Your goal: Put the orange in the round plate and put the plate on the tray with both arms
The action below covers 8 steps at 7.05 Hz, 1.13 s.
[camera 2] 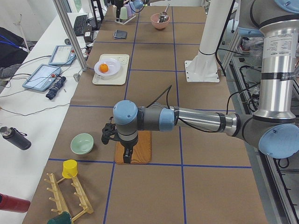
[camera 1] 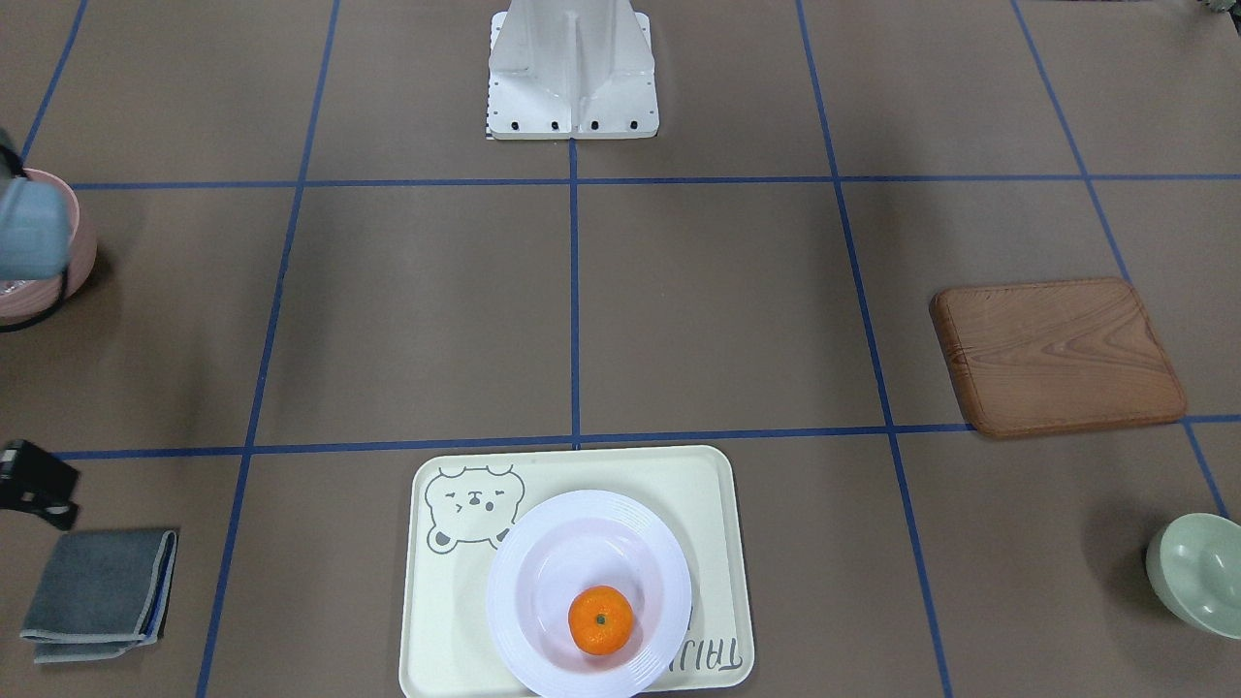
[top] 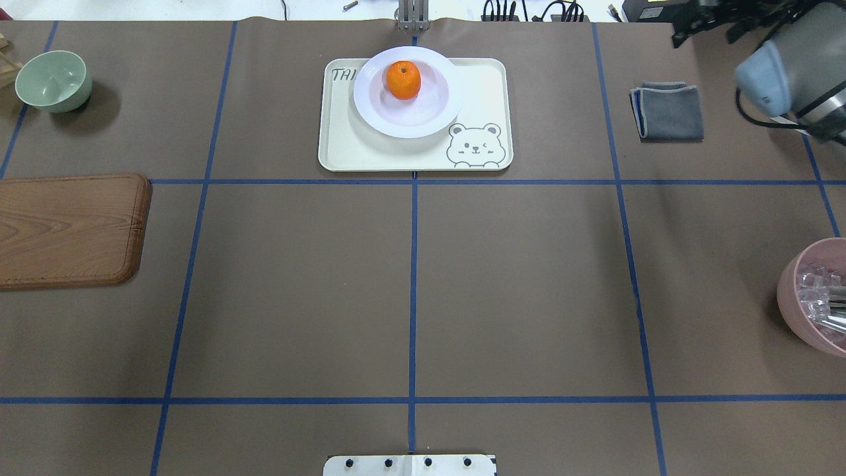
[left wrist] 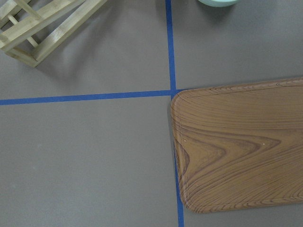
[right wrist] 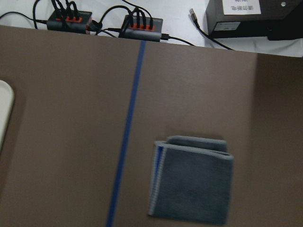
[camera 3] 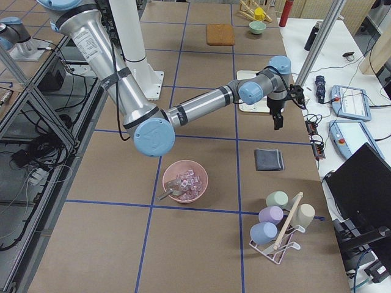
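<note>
Orange [top: 403,80] stem-up in round plate [top: 402,129], on tray [top: 350,147], long axis running left-right

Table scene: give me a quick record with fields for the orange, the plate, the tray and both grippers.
orange: in the plate's well, off centre
plate: on the tray, covering part of its lettering
tray: flat on the table
left gripper: over the wooden board, open or shut unclear
right gripper: above the table near the grey cloth, open or shut unclear
task: looks done
</note>
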Each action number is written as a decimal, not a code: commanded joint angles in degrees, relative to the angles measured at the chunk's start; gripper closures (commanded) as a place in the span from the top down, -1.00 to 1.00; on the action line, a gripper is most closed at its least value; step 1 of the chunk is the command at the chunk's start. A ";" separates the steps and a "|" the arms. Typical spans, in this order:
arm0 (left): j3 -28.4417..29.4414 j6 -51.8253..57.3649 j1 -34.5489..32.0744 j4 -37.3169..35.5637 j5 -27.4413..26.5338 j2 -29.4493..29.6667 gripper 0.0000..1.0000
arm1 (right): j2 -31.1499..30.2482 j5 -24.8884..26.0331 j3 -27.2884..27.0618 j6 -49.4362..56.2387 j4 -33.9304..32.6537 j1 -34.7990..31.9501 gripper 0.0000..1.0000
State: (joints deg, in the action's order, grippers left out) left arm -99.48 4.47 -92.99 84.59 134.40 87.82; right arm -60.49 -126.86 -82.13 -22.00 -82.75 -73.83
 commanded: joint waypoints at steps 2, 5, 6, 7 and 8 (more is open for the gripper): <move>0.16 -0.26 -0.09 0.41 -0.10 -0.19 0.97 | -10.49 -4.18 -0.13 26.26 -8.63 -13.32 1.00; -0.54 -0.08 -0.35 0.40 0.86 -4.05 0.97 | -28.50 -3.40 -11.71 27.71 -8.39 -15.47 1.00; -0.71 0.01 -0.35 0.84 0.60 -5.01 0.97 | -31.16 -3.57 -14.52 27.71 -8.39 -15.47 1.00; -2.02 0.18 -0.44 1.02 0.60 -5.02 0.97 | -32.14 -3.83 -15.42 27.45 -8.39 -15.47 1.00; -2.12 0.18 -0.35 0.93 0.60 -5.02 0.97 | -32.50 -3.92 -15.26 27.36 -8.39 -15.47 1.00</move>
State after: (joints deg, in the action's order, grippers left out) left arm -101.09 4.59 -93.37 85.48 135.01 82.96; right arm -91.84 -130.62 -96.73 5.51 -91.15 -89.26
